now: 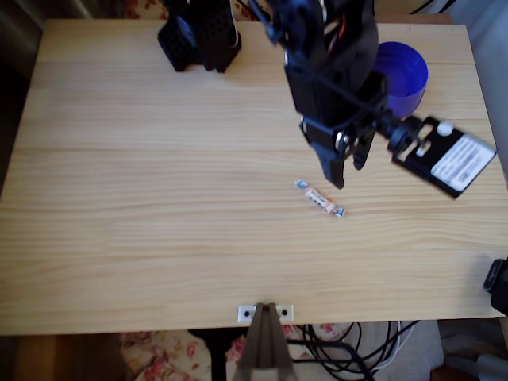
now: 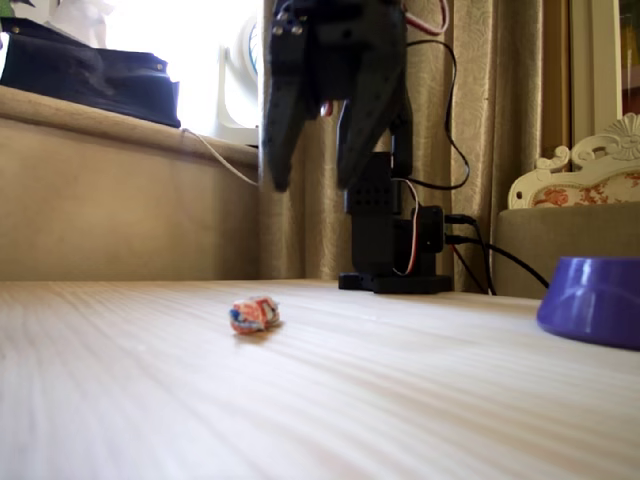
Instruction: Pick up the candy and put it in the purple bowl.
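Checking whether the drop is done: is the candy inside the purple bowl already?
No, the candy lies on the bare table, well apart from the purple bowl.

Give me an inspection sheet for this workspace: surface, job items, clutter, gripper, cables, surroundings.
Surface: pale wooden table, flat, no spills.
Job items: candy lies loose on the table, uncovered; purple bowl stands upright at the far right in the overhead view, partly hidden by the arm.
Clutter: nothing seen.
Gripper: gripper open, raised above the table, candy below it, not touching.
Cables: wires run down the arm to its base; more cables hang below the near table edge.
Surroundings: curtain behind the base, ledge with a dark bag, bright window.
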`<state>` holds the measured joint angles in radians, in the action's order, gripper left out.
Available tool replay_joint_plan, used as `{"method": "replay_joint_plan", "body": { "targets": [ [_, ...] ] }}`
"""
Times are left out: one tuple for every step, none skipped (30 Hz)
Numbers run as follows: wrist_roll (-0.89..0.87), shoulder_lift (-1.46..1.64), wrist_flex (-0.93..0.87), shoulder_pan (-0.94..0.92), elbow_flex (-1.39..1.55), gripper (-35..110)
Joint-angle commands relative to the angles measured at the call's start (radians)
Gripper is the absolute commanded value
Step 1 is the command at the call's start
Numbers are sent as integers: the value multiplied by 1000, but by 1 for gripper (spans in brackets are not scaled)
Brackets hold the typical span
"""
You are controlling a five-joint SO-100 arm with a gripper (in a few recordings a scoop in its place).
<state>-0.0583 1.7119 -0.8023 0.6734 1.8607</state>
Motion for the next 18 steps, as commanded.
{"method": "replay_joint_plan", "body": {
  "targets": [
    [3, 3, 61, -17, 8, 16],
    [6, 0, 75, -23, 21, 16],
    [9, 0, 84, -31, 35, 16],
    [11, 5, 94, -40, 54, 16],
    [14, 12, 104, -48, 78, 16],
    [18, 20, 115, -54, 101, 16],
    [18, 26, 126, -55, 123, 16],
    [18, 29, 137, -55, 143, 16],
    [17, 29, 146, -52, 158, 16],
    [15, 29, 160, -48, 173, 16],
    [14, 29, 175, -44, 190, 16],
    [14, 28, 190, -41, 204, 16],
    [15, 25, 202, -41, 215, 16],
    [15, 18, 213, -46, 219, 16],
    [18, 11, 222, -49, 221, 16],
    [20, 0, 230, -54, 218, 16],
    [20, -15, 236, -55, 212, 16],
    [21, -31, 241, -57, 204, 16]
  ]
}}
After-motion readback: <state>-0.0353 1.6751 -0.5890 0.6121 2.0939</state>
